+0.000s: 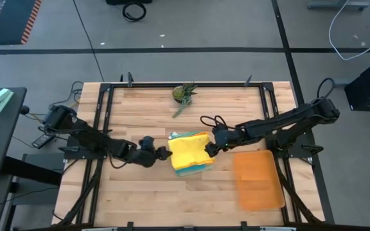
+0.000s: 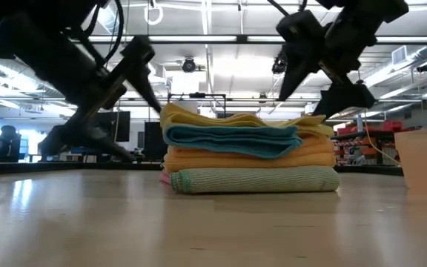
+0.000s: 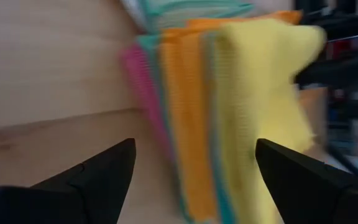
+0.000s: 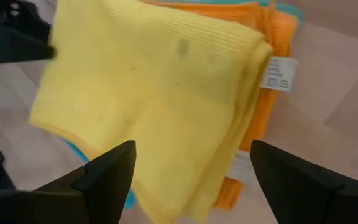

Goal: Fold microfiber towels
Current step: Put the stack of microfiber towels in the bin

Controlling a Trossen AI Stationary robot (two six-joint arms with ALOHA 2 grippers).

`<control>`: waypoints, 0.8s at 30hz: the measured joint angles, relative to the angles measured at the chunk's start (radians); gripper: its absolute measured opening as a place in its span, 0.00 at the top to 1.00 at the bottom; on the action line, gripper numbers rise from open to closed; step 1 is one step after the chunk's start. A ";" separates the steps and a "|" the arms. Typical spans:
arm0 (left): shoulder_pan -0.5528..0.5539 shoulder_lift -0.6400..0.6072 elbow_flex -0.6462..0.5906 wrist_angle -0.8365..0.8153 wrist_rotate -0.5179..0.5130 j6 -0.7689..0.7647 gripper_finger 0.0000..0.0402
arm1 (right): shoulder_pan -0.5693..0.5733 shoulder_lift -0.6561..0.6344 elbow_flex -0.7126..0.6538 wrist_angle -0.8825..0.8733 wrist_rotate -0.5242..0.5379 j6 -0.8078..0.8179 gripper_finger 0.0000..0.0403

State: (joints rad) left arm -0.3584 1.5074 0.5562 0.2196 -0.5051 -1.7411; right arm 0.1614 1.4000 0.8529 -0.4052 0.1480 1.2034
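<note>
Towel stack (image 1: 190,154) sat mid-worktop (image 1: 140,199), well clear of all edges; bare wood lay toward the near edge. Orange bin (image 1: 257,179) lay near the right edge. My left hand (image 1: 166,154) and right hand (image 1: 208,151) flanked the stack, both released, arms reaching inward low.

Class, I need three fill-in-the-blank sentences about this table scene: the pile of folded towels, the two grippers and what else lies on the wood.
1. The towel on top of the stack of microfiber towels is coloured ____.
2. The left gripper and the right gripper both have their fingers ____.
3. On the table, at the right arm's side of the stack, stands an ____ bin.

Missing words: yellow; open; orange
</note>
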 joint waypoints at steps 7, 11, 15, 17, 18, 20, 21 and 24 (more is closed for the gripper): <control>-0.001 0.116 0.065 0.077 0.002 0.032 0.15 | -0.032 0.023 0.000 0.009 -0.021 -0.028 0.19; -0.007 0.200 0.091 0.090 0.006 0.021 0.15 | -0.037 0.046 -0.001 0.036 -0.033 -0.040 0.19; -0.015 0.259 0.110 0.146 -0.004 0.016 0.15 | -0.037 0.093 -0.001 0.082 -0.038 -0.057 0.19; -0.015 0.286 0.125 0.144 0.003 0.013 0.15 | -0.045 0.126 0.001 0.093 -0.054 -0.059 0.19; -0.015 0.297 0.132 0.151 -0.009 0.015 0.15 | -0.047 0.142 0.000 0.089 -0.061 -0.059 0.19; -0.014 0.296 0.132 0.153 0.000 0.012 0.15 | -0.049 0.183 0.000 0.111 -0.064 -0.056 0.19; -0.013 0.315 0.140 0.152 0.005 0.008 0.15 | -0.049 0.197 0.000 0.096 -0.065 -0.057 0.19; -0.014 0.327 0.144 0.157 0.007 0.002 0.15 | -0.046 0.235 0.000 0.114 -0.071 -0.059 0.19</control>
State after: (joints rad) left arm -0.3720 1.8344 0.7000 0.3764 -0.4977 -1.7388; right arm 0.1155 1.6348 0.8528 -0.2911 0.0769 1.1442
